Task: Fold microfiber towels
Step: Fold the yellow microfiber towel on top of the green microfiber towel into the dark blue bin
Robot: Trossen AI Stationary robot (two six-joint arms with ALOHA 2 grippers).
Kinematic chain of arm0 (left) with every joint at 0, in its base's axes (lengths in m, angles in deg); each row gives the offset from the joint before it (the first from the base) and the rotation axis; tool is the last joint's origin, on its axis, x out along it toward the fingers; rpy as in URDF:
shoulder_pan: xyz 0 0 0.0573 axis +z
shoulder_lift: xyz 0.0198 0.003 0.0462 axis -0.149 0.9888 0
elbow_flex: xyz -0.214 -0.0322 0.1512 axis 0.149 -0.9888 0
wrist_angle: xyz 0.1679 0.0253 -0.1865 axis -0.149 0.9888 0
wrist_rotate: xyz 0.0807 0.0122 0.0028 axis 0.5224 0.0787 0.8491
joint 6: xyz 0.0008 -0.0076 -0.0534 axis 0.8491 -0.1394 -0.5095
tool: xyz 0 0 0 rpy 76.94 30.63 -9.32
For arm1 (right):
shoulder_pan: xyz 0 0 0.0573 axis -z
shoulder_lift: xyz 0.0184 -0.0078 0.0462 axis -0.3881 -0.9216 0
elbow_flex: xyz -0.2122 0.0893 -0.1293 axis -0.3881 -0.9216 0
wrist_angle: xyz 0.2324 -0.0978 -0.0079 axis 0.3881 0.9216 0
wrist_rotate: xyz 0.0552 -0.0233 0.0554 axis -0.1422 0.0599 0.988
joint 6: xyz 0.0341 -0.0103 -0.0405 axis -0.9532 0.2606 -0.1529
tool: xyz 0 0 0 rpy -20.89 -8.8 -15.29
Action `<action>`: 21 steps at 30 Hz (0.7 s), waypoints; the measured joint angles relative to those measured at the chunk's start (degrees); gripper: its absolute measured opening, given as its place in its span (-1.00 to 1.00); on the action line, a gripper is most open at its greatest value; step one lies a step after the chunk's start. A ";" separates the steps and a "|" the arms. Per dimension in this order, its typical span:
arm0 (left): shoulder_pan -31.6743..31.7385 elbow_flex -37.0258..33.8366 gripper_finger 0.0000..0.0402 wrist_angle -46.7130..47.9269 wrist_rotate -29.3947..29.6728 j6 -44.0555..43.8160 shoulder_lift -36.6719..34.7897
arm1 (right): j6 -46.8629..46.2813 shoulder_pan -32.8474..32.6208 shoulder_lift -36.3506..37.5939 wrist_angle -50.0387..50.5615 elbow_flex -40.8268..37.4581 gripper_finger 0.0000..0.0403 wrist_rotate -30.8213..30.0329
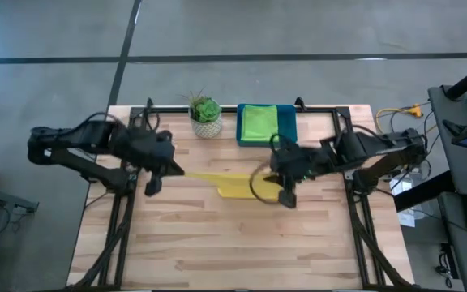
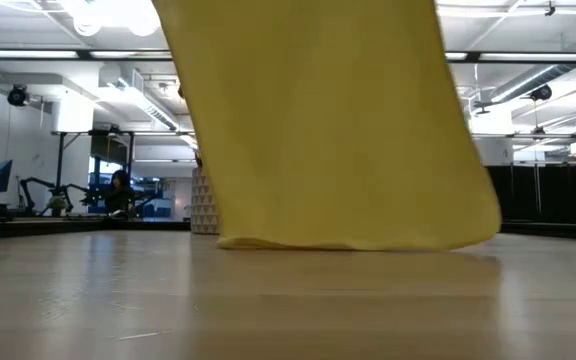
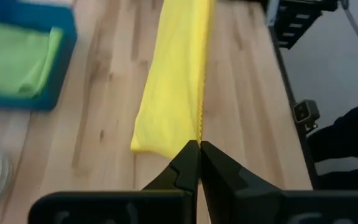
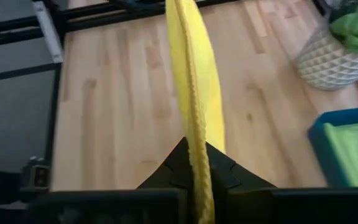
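Yellow towel (image 2: 328, 130) hangs stretched at frame centre in the high view, its lower edge touching the bench (image 1: 217, 243), between the left pincer (image 1: 154, 180) and right pincer (image 1: 285, 193), each clamped on one end.

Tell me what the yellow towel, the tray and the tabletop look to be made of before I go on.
Yellow towel: soft matte cloth, likely microfiber; it drapes limp between both shut grippers, with a stitched edge. Tray: seemingly rigid blue plastic, with smooth straight walls. Table: light wood planks, visible grain and seams, low sheen.
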 joint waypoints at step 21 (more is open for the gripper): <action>-35.31 14.50 -1.00 -14.11 21.15 -14.17 24.31 | -17.30 -28.50 -0.37 -4.46 -0.02 -0.96 -9.81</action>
